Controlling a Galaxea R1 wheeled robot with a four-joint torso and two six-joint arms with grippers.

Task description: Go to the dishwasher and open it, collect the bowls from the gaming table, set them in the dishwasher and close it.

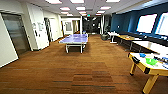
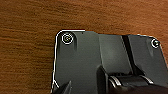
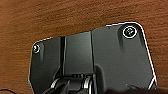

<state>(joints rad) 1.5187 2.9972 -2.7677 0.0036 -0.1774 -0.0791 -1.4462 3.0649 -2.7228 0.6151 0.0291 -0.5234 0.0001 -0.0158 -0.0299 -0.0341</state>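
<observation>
The gaming table [image 1: 141,66], white-topped with a yellow and black edge, stands at the right of the head view on yellow legs. On its top sit a blue bowl [image 1: 142,55] and a green bowl [image 1: 151,61], beside some flat colourful items near the picture's edge. The dishwasher is out of view. Both wrist views look down past the robot's dark plate onto brown carpet [image 2: 27,50], and the carpet [image 3: 62,17] shows nothing lying on it.
A blue table-tennis table [image 1: 75,38] stands mid-room ahead. Wooden-topped tables [image 1: 150,46] line the dark blue right wall under the windows. A metal door [image 1: 15,32] is set in the white left wall. Wide brown carpet [image 1: 75,72] lies between me and the tables.
</observation>
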